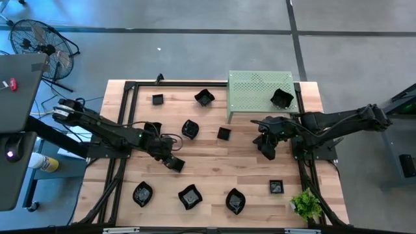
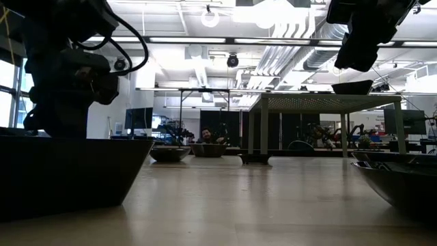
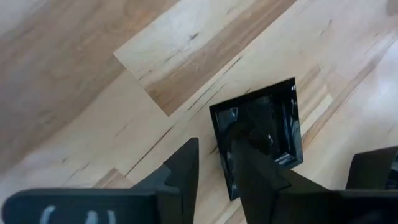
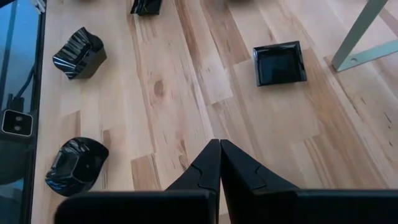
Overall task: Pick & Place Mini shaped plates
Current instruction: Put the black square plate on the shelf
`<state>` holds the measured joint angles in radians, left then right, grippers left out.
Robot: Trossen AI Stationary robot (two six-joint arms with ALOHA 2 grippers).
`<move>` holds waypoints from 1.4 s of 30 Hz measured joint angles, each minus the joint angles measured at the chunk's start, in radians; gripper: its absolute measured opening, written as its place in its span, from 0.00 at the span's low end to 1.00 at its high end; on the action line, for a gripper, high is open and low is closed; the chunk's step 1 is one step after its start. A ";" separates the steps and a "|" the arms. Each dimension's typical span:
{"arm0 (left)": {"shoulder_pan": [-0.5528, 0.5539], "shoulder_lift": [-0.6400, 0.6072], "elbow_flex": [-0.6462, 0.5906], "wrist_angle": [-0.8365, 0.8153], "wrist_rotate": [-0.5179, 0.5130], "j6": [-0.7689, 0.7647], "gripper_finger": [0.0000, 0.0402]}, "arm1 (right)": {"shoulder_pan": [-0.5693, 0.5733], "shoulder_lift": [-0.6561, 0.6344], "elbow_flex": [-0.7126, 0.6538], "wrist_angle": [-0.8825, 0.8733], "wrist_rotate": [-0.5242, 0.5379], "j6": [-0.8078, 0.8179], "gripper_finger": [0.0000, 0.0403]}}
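Observation:
Several glossy black mini plates lie scattered on the wooden table (image 1: 214,156): small squares (image 1: 157,99) (image 1: 223,134) (image 1: 276,187), and leaf-like ones (image 1: 204,97) (image 1: 190,129) (image 1: 142,193) (image 1: 190,196) (image 1: 235,201). One plate (image 1: 281,99) rests on top of the pale green stand (image 1: 257,91). My left gripper (image 1: 170,160) is left of the table's centre, part open at a square plate (image 3: 264,130). My right gripper (image 1: 268,148) hangs shut over bare wood right of centre, touching nothing; in its wrist view the fingers (image 4: 219,163) meet. My left gripper straddles one side wall of the square plate, not yet pinching it (image 3: 219,146). One finger (image 3: 252,162) is inside the dish and the other finger (image 3: 183,171) is outside it. The fingers come from above, slanting. Whether the plate is lifted or still rests on the wood, I cannot tell.
The green stand stands at the far right of the table on thin legs (image 4: 364,37). A small green plant (image 1: 305,205) sits at the near right corner. Black frame rails (image 1: 123,123) run along the table's sides. Bare wood lies around the centre.

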<state>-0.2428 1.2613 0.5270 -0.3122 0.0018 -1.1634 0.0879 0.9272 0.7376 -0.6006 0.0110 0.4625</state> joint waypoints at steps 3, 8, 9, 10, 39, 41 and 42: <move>0.000 0.007 0.000 -0.003 -0.014 -0.019 0.21 | 0.000 0.000 0.000 0.000 0.001 0.000 0.01; 0.000 0.070 0.000 0.025 0.005 -0.037 0.23 | 0.000 0.000 0.000 0.000 0.001 0.000 0.01; 0.000 0.081 0.001 0.031 0.012 -0.038 0.24 | 0.000 0.000 0.000 0.000 0.001 0.000 0.00; 0.000 0.088 0.002 0.042 0.015 -0.038 0.24 | 0.000 0.000 0.000 0.001 0.001 0.000 0.00; 0.290 -0.182 0.224 0.098 -0.305 0.077 0.01 | -0.097 0.103 0.017 0.463 0.063 0.142 0.04; 0.321 -0.141 0.288 0.091 -0.333 0.144 0.01 | -0.114 0.166 0.058 0.497 0.083 0.141 0.04; 0.333 -0.115 0.323 0.099 -0.345 0.180 0.01 | -0.123 0.198 0.083 0.497 0.099 0.139 0.05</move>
<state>0.0905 1.1468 0.8498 -0.2133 -0.3428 -0.9837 -0.0348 1.1248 0.8209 -0.1037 0.1099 0.6014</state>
